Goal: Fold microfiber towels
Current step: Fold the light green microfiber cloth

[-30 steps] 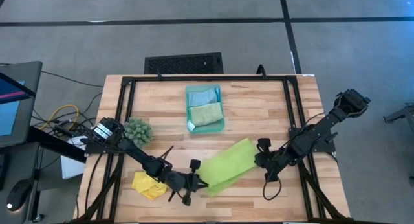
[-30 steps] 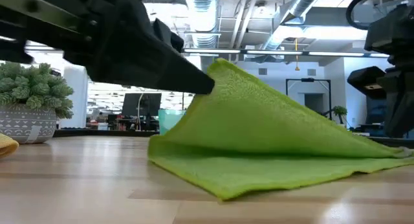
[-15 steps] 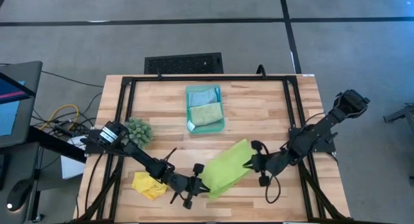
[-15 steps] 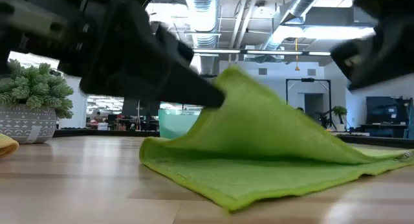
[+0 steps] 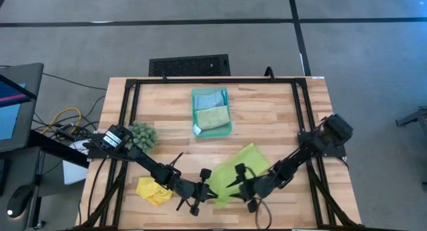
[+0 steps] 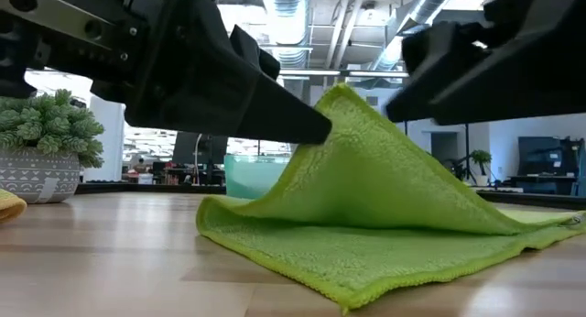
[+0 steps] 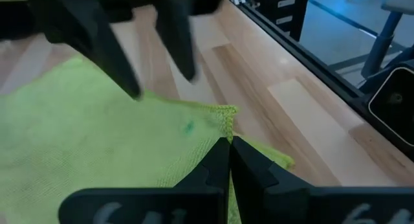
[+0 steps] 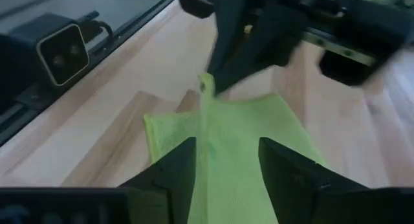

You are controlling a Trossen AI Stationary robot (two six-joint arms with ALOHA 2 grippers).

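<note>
The left gripper (image 5: pixel 208 186) is clamped tight on one corner of the lime green towel (image 5: pixel 235 174), its fingertips (image 7: pixel 228 148) pinching the hemmed edge and holding that corner up off the table (image 5: pixel 267 114). The right gripper (image 5: pixel 241 184) has its fingers spread wide with nothing between them, poised over the same towel just at 3 o'clock of the left one.

The towel sits toward 6 o'clock of the table's middle. It is a bright, nubby cloth, half doubled over: the raised corner forms a peak and the upper layer slopes down onto the flat lower layer.

The yellow towel (image 5: pixel 153 191) lies crumpled at 8 o'clock. At 12 o'clock, the teal tray (image 5: pixel 211 113) holds the light blue towel (image 5: pixel 209 97) and pale sage green towel (image 5: pixel 212 117), folded.
</note>
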